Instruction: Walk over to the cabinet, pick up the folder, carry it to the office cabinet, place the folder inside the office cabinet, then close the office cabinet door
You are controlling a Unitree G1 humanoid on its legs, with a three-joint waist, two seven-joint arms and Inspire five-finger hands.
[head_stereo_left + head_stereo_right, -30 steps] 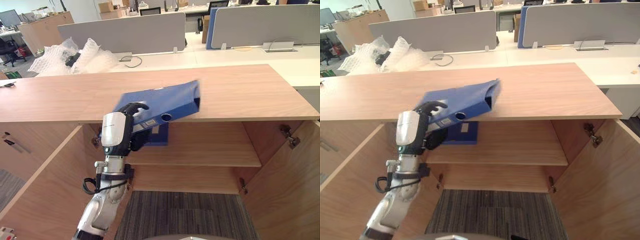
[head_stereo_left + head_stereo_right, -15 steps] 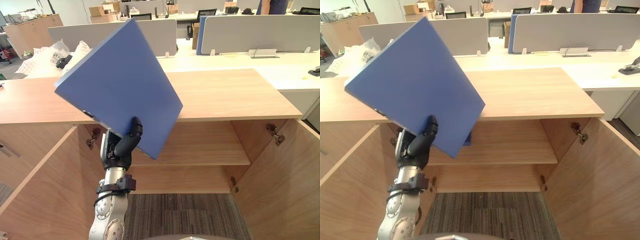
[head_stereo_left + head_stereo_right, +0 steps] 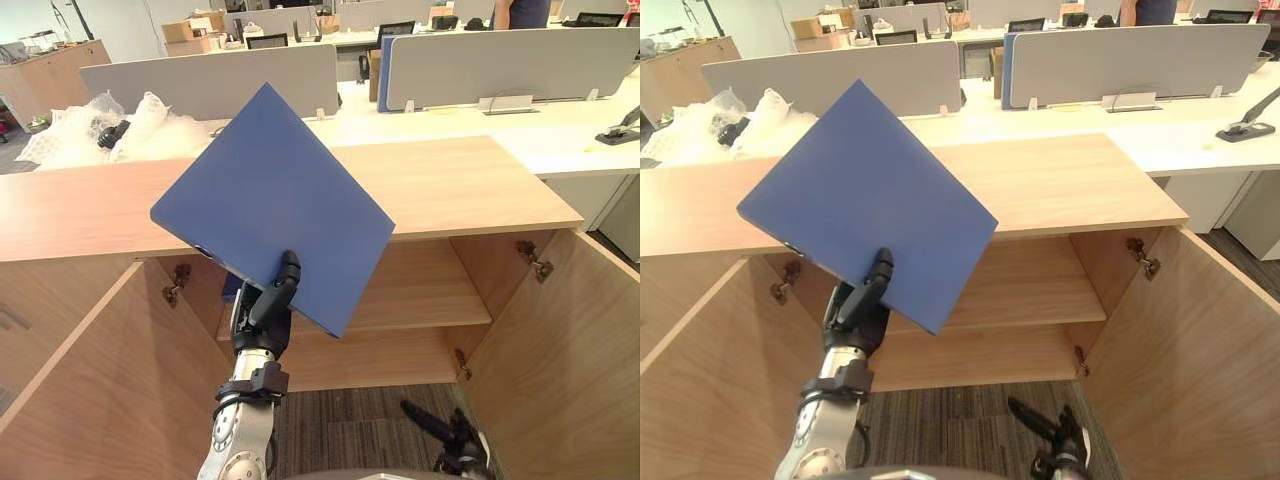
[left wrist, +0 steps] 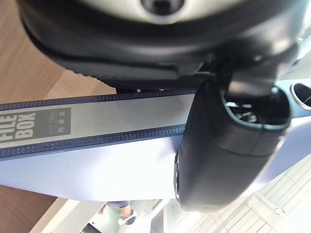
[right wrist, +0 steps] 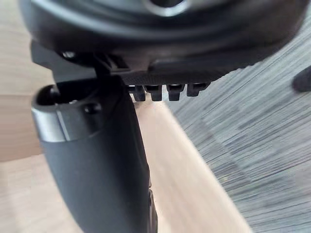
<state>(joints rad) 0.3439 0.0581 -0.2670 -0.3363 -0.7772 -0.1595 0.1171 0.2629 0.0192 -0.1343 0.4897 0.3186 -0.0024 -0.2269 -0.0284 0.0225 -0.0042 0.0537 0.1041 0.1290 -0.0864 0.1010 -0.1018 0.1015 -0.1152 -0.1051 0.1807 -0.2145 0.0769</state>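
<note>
1. the left hand (image 3: pixel 265 315) is clamped on the blue folder (image 3: pixel 270 205), holding it tilted up before the cabinet (image 3: pixel 470 185), over its top's front edge.
2. pickup and carry look done; the doors (image 3: pixel 565 370) stand open.
3. left to do: grip the folder with the right hand too, then shut the doors.
4. the right hand (image 3: pixel 445 435) hangs low, fingers straight.

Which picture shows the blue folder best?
The left eye view: the whole blue folder shows, tilted, pinched at its lower edge by the left hand. The right eye view shows much the same; the left wrist view shows its spine from very close.
</note>
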